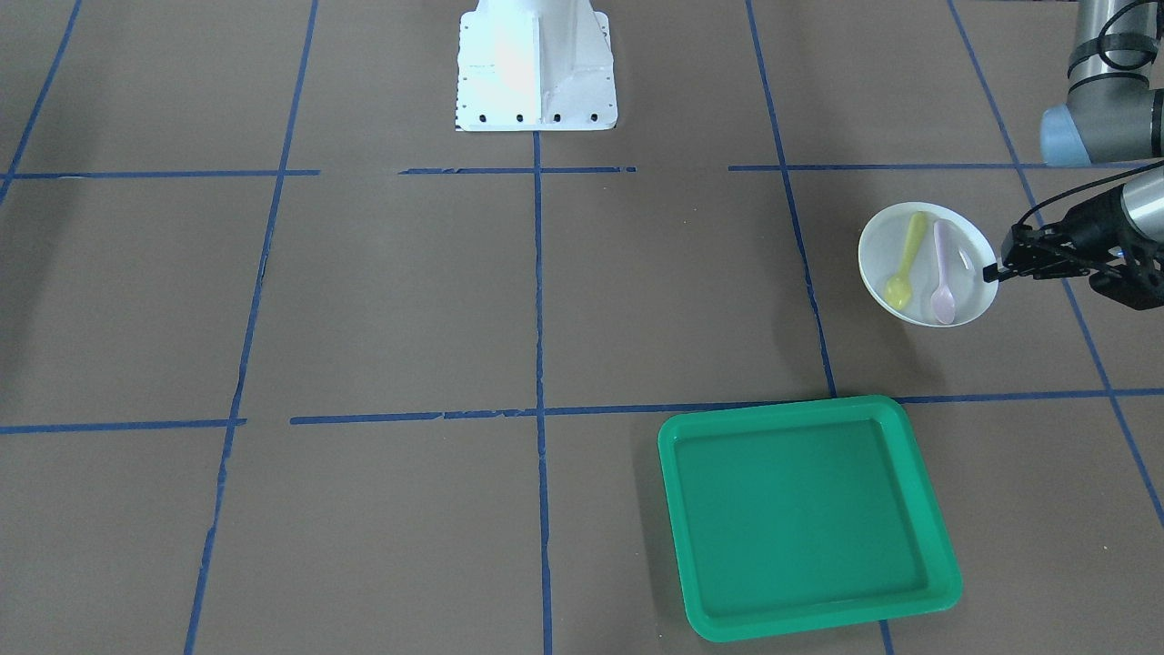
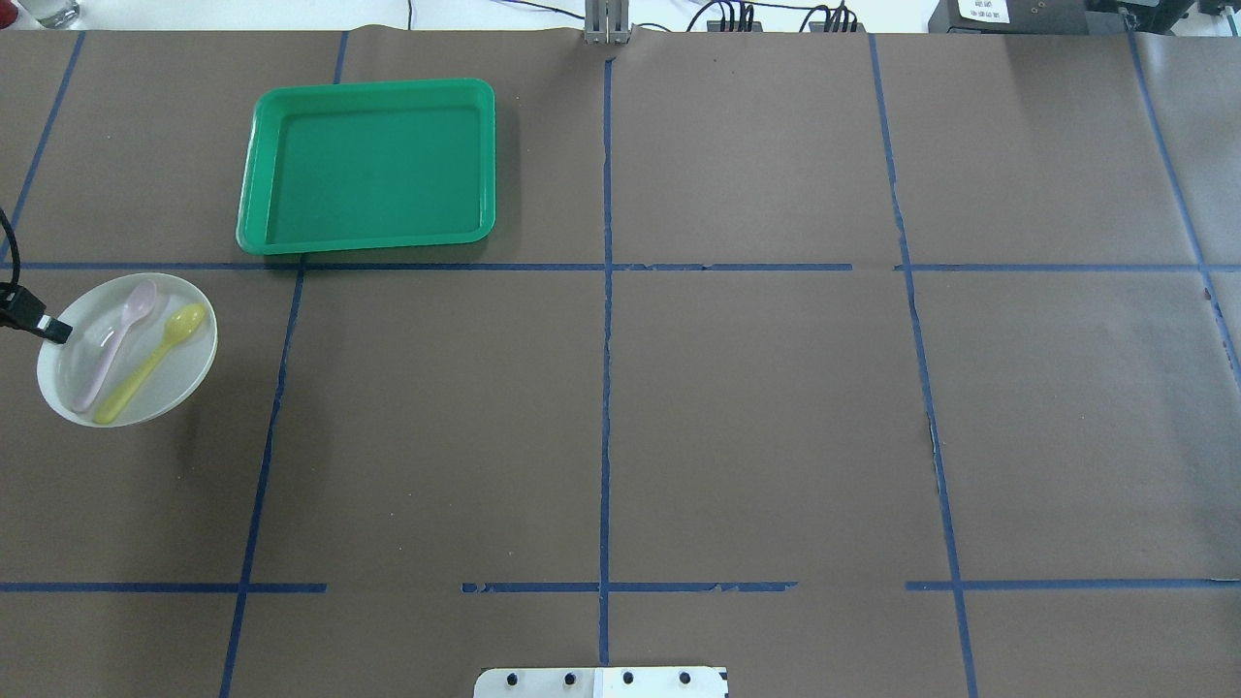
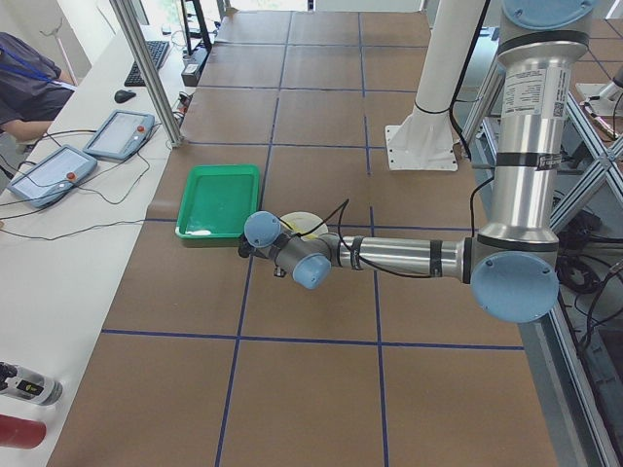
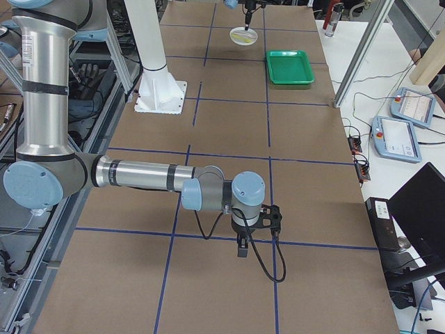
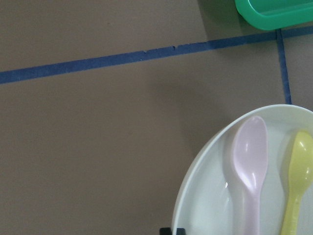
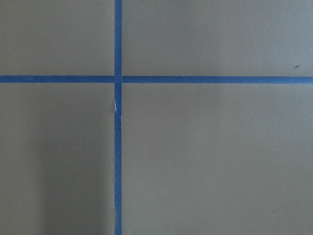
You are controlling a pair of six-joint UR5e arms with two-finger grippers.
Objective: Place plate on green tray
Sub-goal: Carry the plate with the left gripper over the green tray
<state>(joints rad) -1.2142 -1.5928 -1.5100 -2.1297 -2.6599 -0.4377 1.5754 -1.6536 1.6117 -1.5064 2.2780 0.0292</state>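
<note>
The left gripper's jaws are clenched on the rim of the white plate, 1 finger over the edge and inside, as the overhead and front views show. The left wrist view shows a dark fingertip at the plate's rim. The plate hangs above the brown paper-covered table.

In the plate lie 2 plastic spoons side by side: a yellow spoon and a pale pink spoon, the pink one nearer the gripper.

The plate is not on the green tray. It hangs apart from it, over the grid square nearer the robot and further to the robot's left. A line of blue tape runs between them, and the tray's near edge lies on that line.

The right gripper shows only in the side view from the robot's right. It points down over a tape crossing, well apart from plate and tray. I cannot tell how its jaws stand.
</note>
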